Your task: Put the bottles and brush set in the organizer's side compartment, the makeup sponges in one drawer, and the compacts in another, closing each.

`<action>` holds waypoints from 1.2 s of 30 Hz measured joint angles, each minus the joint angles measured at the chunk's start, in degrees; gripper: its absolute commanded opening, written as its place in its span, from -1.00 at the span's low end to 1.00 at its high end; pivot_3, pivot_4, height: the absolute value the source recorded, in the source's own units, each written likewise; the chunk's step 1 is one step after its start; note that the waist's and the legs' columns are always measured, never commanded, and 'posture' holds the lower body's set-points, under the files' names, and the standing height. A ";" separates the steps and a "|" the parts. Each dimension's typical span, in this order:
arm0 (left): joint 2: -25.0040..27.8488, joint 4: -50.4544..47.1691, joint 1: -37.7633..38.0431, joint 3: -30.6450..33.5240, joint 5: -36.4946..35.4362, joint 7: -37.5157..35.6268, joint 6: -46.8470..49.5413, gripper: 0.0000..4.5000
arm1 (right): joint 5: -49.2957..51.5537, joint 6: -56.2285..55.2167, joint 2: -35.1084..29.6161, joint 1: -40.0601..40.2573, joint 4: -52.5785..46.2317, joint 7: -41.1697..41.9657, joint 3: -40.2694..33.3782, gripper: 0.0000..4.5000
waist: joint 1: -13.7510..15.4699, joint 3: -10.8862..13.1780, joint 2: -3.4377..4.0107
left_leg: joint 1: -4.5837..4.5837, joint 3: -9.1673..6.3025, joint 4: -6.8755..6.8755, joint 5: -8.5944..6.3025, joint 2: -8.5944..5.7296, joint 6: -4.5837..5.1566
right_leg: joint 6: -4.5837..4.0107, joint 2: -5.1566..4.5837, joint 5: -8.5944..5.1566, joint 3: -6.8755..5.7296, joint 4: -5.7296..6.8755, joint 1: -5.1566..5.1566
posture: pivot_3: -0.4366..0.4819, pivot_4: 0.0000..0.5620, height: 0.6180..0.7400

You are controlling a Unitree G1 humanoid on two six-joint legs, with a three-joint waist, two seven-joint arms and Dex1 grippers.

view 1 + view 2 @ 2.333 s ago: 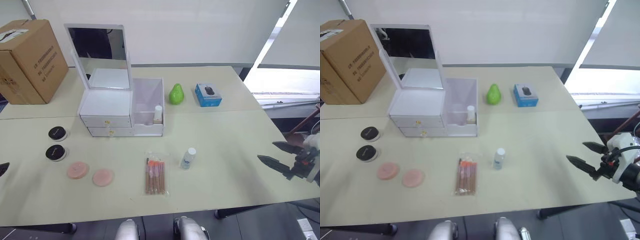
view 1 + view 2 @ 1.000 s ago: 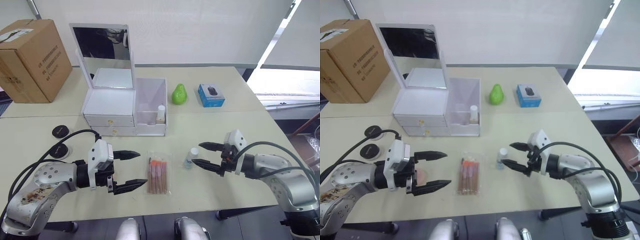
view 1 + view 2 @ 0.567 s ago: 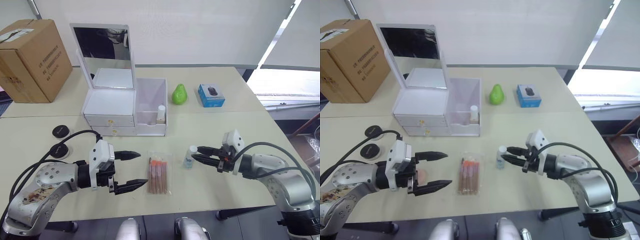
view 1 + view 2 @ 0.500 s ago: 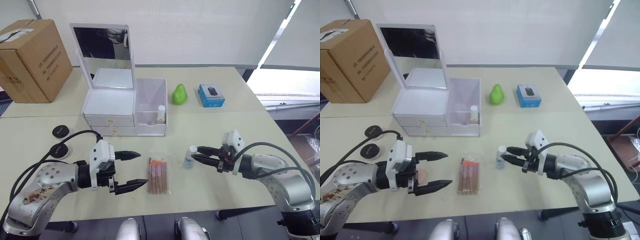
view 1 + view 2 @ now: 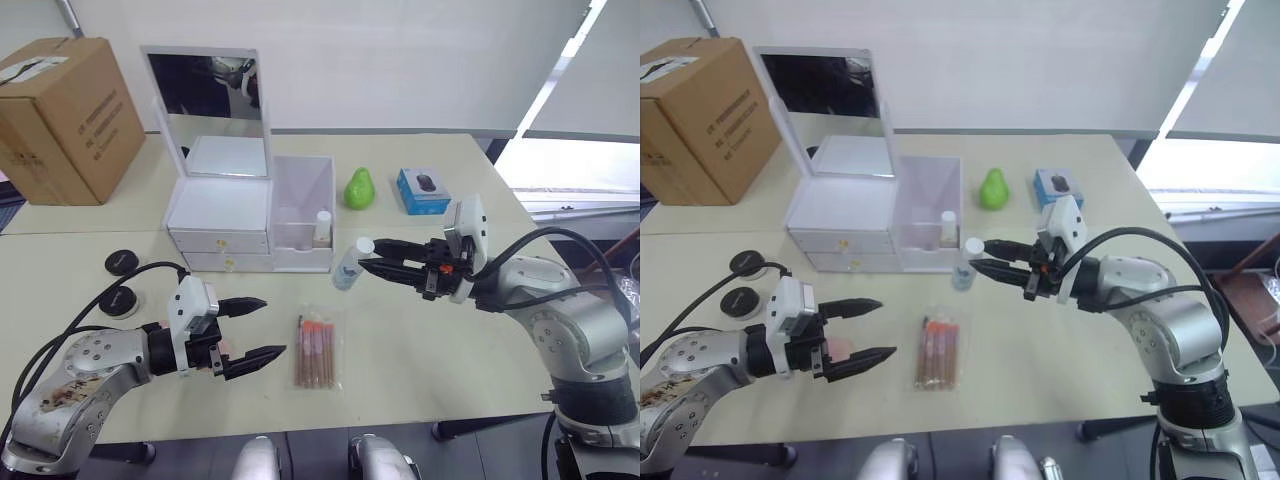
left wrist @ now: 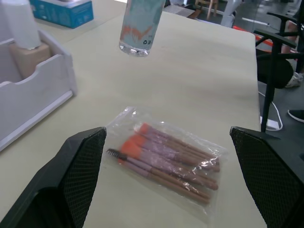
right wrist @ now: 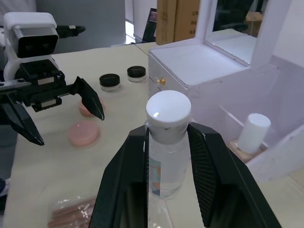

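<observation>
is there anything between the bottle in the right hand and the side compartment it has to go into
Nothing visible blocks it. The right hand holds the clear bottle in the air just in front of the side compartment, whose top is open. One small bottle already stands inside, at the front corner, with room beside it.

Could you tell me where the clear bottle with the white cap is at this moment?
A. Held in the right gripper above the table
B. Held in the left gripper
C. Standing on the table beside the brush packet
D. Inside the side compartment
A: the right gripper has its jaws closed on the clear bottle, which hangs clear of the table near the side compartment.
</observation>
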 measured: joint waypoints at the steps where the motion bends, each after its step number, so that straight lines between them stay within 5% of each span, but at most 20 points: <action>1: -0.93 -0.01 -0.09 0.66 0.01 1.18 0.00 1.00 | -0.80 0.01 1.55 -2.85 1.42 -0.91 1.17 -0.60 | -0.15 0.01 0.01 | -0.01 -0.01 0.00 0.00 0.00 0.00 | 0.01 0.01 0.04 0.00 0.02 -0.03 | -0.05 -0.47 0.83; 5: -4.66 0.44 -0.49 3.61 0.03 7.94 0.04 1.00 | -6.58 -1.37 7.89 -13.04 11.17 -6.01 4.37 -0.60 | -0.18 -0.03 -0.04 | 0.12 -0.17 0.01 0.01 0.01 0.01 | -0.16 0.09 -0.02 -0.04 0.42 0.02 | -0.05 -0.47 0.83; 15: -8.74 -3.94 5.57 8.61 0.79 17.88 0.14 1.00 | -19.70 -8.68 18.40 -22.14 31.06 -11.60 9.64 -0.60 | -0.88 -0.02 -0.04 | 0.13 -0.20 0.00 0.01 0.02 0.01 | -0.36 0.09 0.05 -0.08 0.65 -0.03 | -0.05 -0.47 0.83; 36: -6.49 -9.53 0.63 13.61 -5.11 25.50 5.22 1.00 | -32.50 -17.42 26.14 -23.78 51.30 -10.18 14.63 -0.60 | -1.22 0.00 0.01 | 0.14 -0.26 -0.01 0.01 0.02 0.01 | -0.32 0.11 0.07 -0.13 0.65 -0.02 | -0.05 -0.47 0.83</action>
